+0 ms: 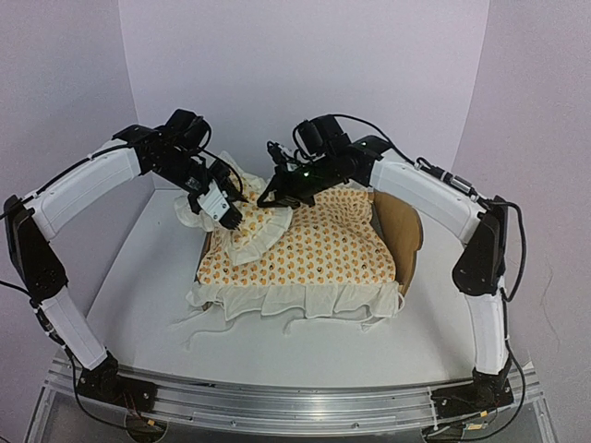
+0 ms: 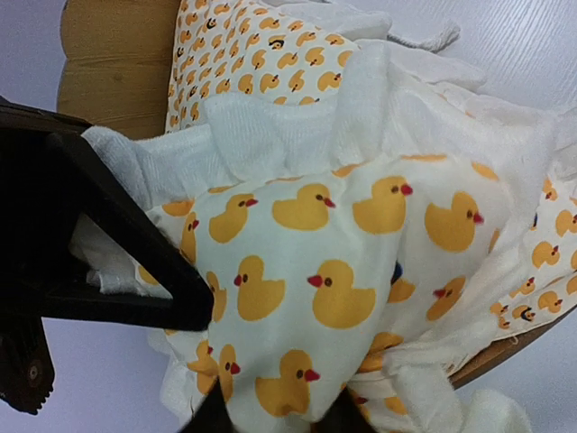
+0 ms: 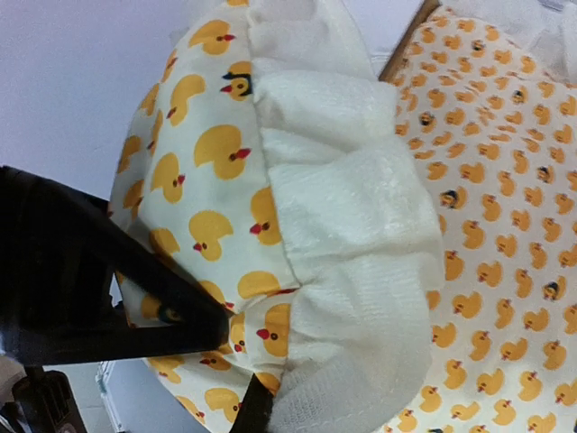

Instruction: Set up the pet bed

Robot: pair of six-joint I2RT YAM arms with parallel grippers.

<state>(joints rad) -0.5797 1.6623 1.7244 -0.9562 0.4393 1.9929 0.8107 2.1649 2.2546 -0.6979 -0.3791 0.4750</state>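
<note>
The pet bed [image 1: 407,233] is sitting in the middle of the white surface [image 1: 138,305], between the two arms. Its light wood headboard is standing up at the right end. The bed is holding a soft cover [image 1: 323,249] that is filling the frame and hiding most of the wood. The cover is cream with lots of little orange ducks on it. A white frill [image 1: 305,300] is hanging over the near side of the bed and spilling onto the surface, and thin white strings [image 1: 197,325] are lying beside it. A small pillow [image 1: 257,231] with bigger ducks and a white frill is held up in the air above the cover at the left end, far from the headboard. It is looking bunched up. The right gripper [image 1: 275,199] is pinching the pillow's far edge, with its black fingers [image 3: 117,271] squeezed together on the cloth. The left gripper [image 1: 229,218] is touching the pillow's left side. One black finger [image 2: 135,262] is pressing on the duck cloth, but I cannot tell if it is gripping or letting go.
</note>
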